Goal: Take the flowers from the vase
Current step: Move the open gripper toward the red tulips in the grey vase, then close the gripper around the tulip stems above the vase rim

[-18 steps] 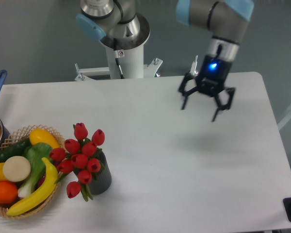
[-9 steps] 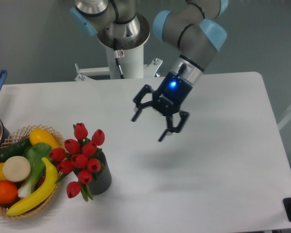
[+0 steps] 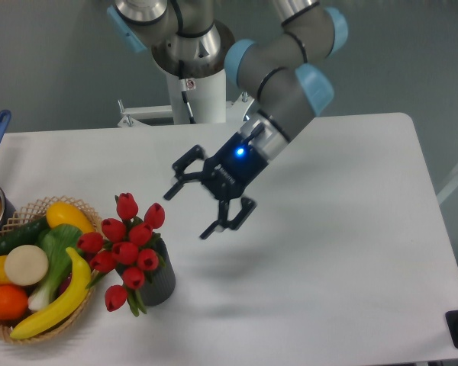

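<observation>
gripper (image 3: 189,212): jaws spread apart, holding nothing, tilted toward lower left, in the air up and right of the bunch
flowers (image 3: 127,244): red tulips sitting in the vase (image 3: 159,279), front left of table (image 3: 328,252), just beside the wicker basket (image 3: 42,324) of fruit
step: approach, no contact yet
how to: come in from the side, go low to straddle the stems not the buds, close gently, lift straight up so the vase stays down
vs earlier: arm has swung from the far right of the table across to near the flowers; flowers, vase and basket unchanged
</observation>
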You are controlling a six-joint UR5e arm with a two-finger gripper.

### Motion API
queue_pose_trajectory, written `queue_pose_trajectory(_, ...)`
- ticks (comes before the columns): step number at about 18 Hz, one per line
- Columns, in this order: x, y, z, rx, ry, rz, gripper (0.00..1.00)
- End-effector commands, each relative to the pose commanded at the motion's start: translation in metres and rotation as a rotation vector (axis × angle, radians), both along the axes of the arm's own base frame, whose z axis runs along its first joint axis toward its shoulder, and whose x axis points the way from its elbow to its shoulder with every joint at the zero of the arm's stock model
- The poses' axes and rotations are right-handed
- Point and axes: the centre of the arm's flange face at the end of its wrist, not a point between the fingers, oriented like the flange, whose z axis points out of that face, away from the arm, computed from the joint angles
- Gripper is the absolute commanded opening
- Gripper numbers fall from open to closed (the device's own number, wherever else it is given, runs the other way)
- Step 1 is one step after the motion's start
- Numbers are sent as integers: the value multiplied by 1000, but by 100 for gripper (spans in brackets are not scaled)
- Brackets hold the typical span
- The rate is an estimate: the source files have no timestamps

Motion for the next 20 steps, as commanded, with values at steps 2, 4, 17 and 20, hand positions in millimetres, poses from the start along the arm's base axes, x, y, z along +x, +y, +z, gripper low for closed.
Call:
queue_pose_trajectory(2,-2,6,-3,0,0,-8,100)
queue_pose_trajectory(4,-4,13,-7,-3,-4,-16,100)
queue_pose_trajectory(17,10,45,-16,8,6,-76,57)
queue_pose_trajectory(20,10,44,-15,9,8,-75,12)
